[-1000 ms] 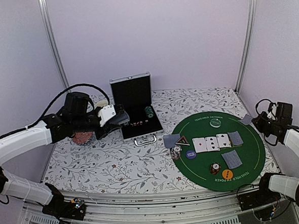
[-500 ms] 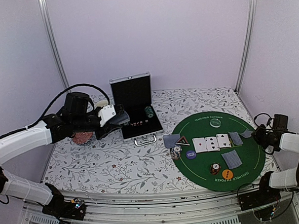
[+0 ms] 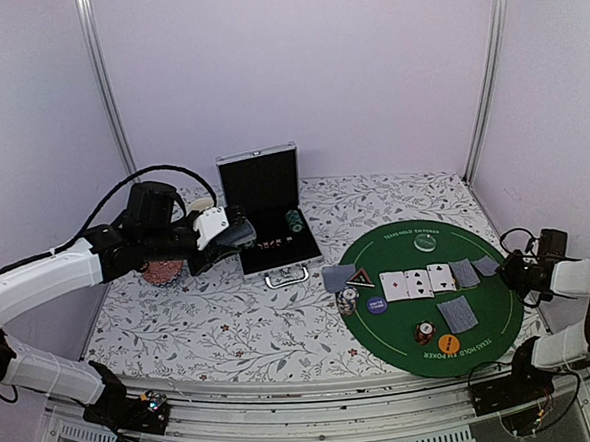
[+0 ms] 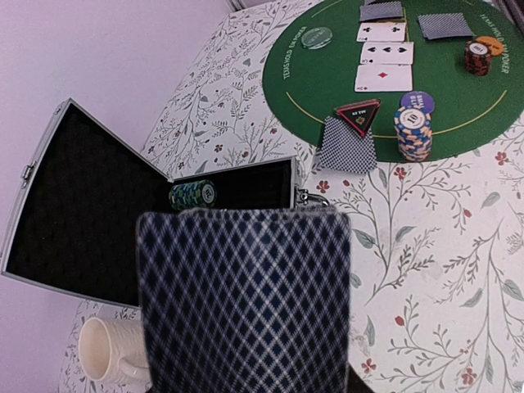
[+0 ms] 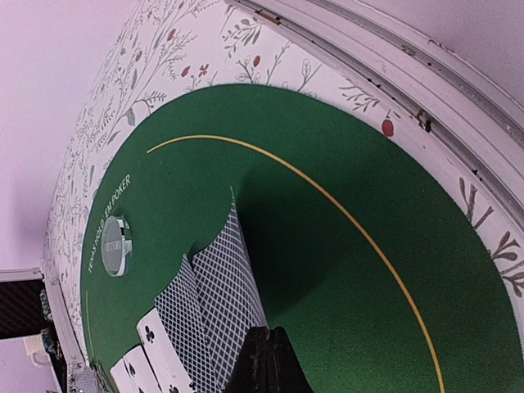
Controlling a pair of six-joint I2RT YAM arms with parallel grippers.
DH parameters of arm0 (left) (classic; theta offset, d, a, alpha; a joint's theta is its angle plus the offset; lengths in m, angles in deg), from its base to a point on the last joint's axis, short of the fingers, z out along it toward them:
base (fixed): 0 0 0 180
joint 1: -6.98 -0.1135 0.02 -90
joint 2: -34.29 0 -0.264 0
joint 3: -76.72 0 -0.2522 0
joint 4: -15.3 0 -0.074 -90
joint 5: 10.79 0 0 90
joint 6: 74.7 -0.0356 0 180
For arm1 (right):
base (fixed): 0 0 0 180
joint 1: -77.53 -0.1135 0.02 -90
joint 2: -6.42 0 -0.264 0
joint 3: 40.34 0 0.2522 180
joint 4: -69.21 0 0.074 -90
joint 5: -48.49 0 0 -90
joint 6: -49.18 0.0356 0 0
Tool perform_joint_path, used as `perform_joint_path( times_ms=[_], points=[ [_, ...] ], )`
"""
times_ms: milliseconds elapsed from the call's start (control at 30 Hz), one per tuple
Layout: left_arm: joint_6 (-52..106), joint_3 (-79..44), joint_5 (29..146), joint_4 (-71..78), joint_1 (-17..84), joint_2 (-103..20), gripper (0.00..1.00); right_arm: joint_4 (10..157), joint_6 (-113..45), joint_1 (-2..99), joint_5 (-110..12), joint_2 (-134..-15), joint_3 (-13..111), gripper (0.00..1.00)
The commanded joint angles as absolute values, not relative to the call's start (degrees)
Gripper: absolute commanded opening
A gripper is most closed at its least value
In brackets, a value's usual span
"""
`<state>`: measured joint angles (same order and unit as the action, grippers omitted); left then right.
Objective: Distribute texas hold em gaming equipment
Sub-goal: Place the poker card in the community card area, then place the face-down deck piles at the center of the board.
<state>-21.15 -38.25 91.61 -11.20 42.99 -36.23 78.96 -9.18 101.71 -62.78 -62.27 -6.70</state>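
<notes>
Evidently the right gripper [image 3: 507,268] pinches a face-down card [image 5: 239,274] just right of the card row [image 3: 419,282]; the left gripper [image 3: 244,234] clutches the deck [image 4: 246,303].

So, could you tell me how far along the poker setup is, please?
Done: three face-up cards, chip stacks, purple button and orange button lie on the green mat. In hand: the right pincer grips a face-down card beside the row; the left pincer holds the deck. Left: green chips sit in the open case, so more dealing seems likely.
</notes>
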Motion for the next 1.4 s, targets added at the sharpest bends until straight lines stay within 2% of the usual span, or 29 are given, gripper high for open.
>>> perform_joint_path(
  times_ms=[0, 200, 333, 600, 900, 1000, 1100, 1367],
  points=[
    [-21.52, -37.48, 92.13, -10.61, 43.72, -35.76, 0.26, 76.84, -10.16, 102.01, -63.35, -63.88, -7.64, 0.02],
    [-21.61, -37.48, 92.04, -10.69, 43.72, -35.75, 0.26, 76.95, -9.82, 102.09, -62.51, -64.66, -7.85, 0.03],
    [-21.61, -37.48, 92.13, -10.70, 43.72, -35.76, 0.26, 77.44, -9.14, 102.07, -62.13, -64.92, -7.95, 0.18],
    [-21.61, -37.49, 92.43, -10.91, 43.73, -35.96, 0.26, 79.00, -8.36, 102.09, -61.18, -62.92, -7.27, 0.26],
    [-22.07, -37.40, 95.96, -12.22, 44.71, -36.94, 0.27, 80.89, -8.02, 102.08, -60.17, -57.40, -6.30, 0.43],
    [-23.28, -37.01, 98.53, -14.07, 48.38, -38.69, 0.27, 81.81, -8.74, 102.02, -60.63, -55.98, -5.24, 0.49],
    [-25.76, -37.08, 103.17, -16.01, 53.06, -41.19, 0.31, 82.44, -10.47, 102.04, -62.63, -56.00, -3.42, 0.55],
    [-27.78, -38.45, 110.33, -16.14, 57.75, -49.27, 0.32, 84.64, -13.61, 102.05, -65.73, -55.90, -0.42, 0.58]
  ],
)
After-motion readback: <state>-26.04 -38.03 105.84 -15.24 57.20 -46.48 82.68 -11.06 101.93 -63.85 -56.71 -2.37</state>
